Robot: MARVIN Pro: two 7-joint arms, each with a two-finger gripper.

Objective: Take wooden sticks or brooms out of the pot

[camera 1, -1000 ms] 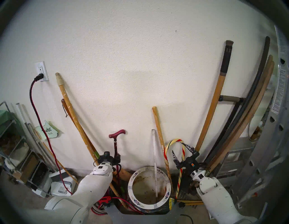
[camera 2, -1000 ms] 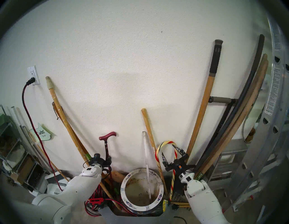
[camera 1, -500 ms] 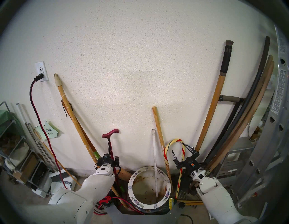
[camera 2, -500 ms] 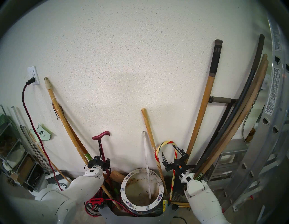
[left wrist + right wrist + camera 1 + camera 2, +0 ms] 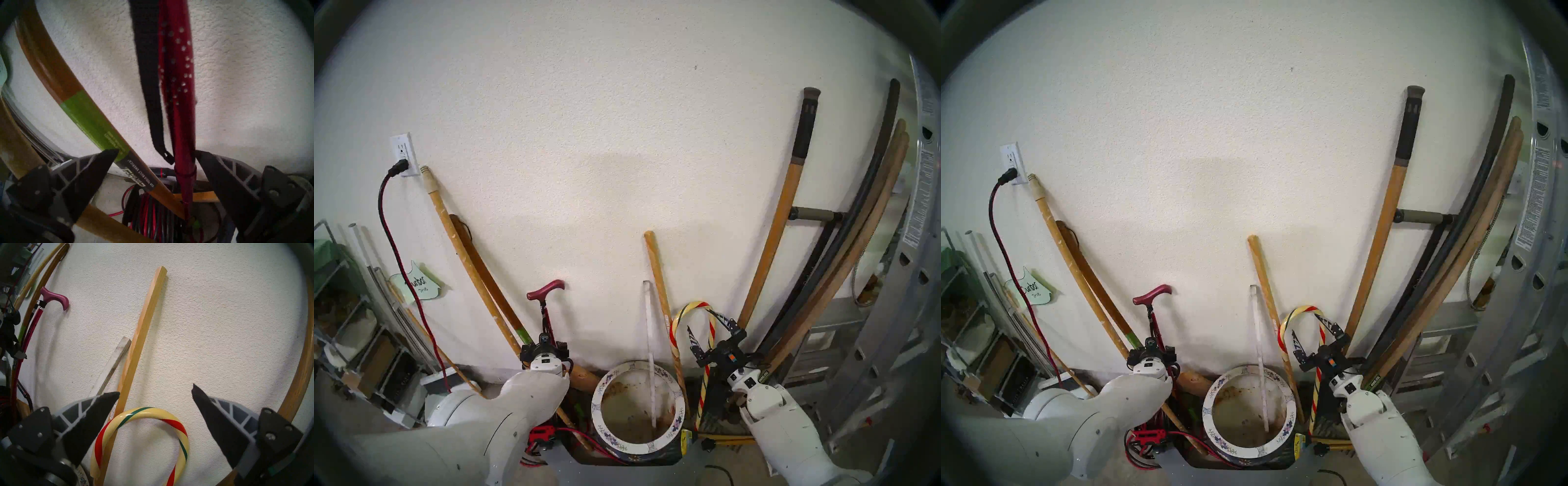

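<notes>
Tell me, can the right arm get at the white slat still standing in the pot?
Probably yes. The right gripper is open and holds nothing, though the candy-cane stick runs between its fingers. The white slat stands just left of it in the pot, its upper length exposed.

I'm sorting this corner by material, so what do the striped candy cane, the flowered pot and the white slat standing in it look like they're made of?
Candy cane: probably glossy plastic or lacquered wood; its cream, red and green spiral shines evenly, with no grain showing.
Pot: glazed ceramic by its thick white rim with painted purple-blue flowers; brown-stained inside.
White slat: likely painted wood; flat, matte, with a scuffed bare edge in the right wrist view.
</notes>
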